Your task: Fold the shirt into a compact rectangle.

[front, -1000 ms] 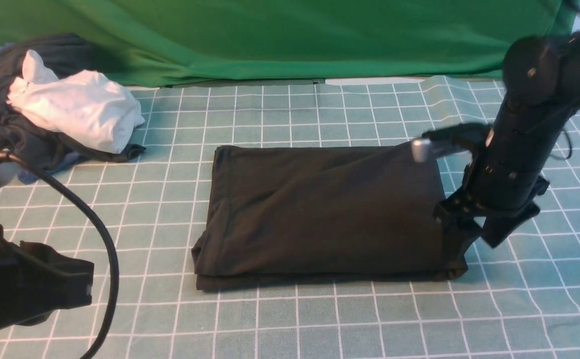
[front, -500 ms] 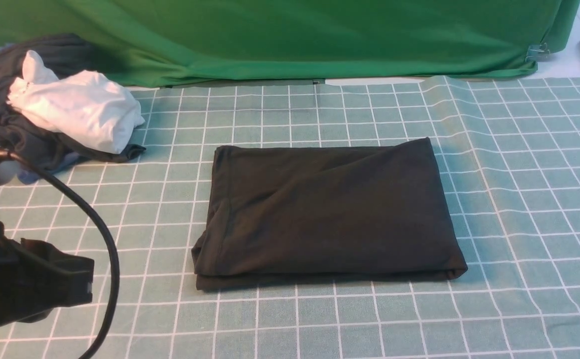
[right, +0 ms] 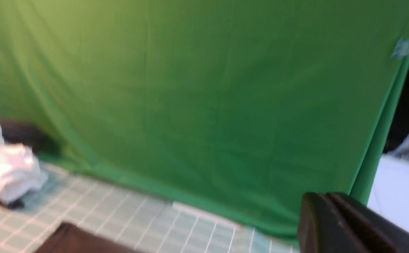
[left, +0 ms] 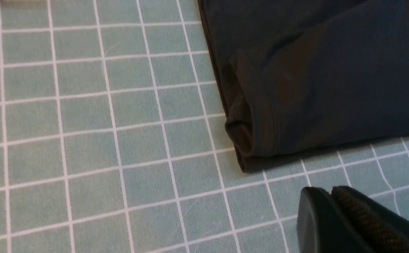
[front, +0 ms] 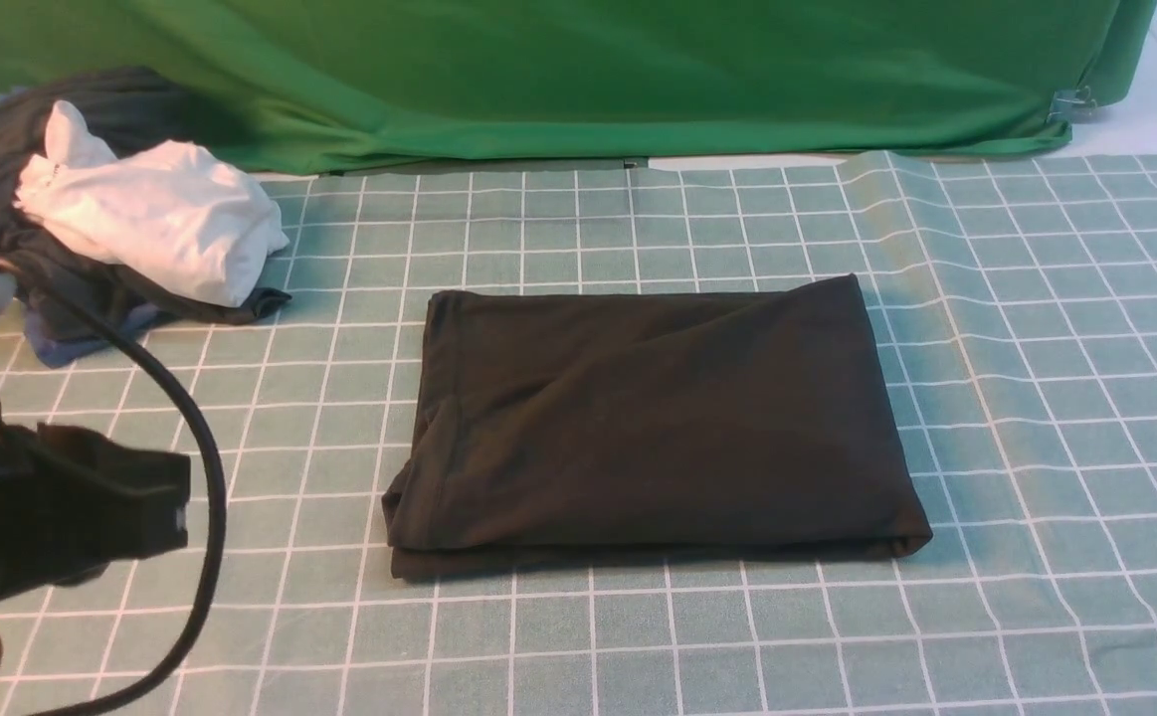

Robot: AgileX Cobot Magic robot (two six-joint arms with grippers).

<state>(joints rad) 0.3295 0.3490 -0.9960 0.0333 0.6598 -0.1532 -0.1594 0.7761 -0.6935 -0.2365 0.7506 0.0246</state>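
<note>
The left claw [left: 331, 196] was pressed fully shut with nothing between its fingers, hanging over bare grid cloth just beside the near left corner of the shirt [front: 653, 423] and not touching it. In the front view the left arm [front: 51, 502] sat low at the left edge, a black cable [front: 202, 467] looping around it.

The right claw [right: 325, 203] was also closed tight and empty. It did not appear in the front view; its own camera showed it lifted away from the tabletop and facing the green backdrop [front: 558, 80].

The shirt lay flat in the middle of the tabletop [front: 1036, 398] as a broad black rectangle of several stacked layers. Its folded edges showed along the near side, and a hemmed edge ran down its left side, where the layers rolled slightly at the near corner. A few shallow creases crossed its upper face. No print or label could be seen.

Well apart from it, at the far left corner, a crumpled white garment [front: 155, 219] rested on top of a heap of dark clothes [front: 1, 199], with a bit of blue fabric [front: 66, 338] poking out beneath.
</note>
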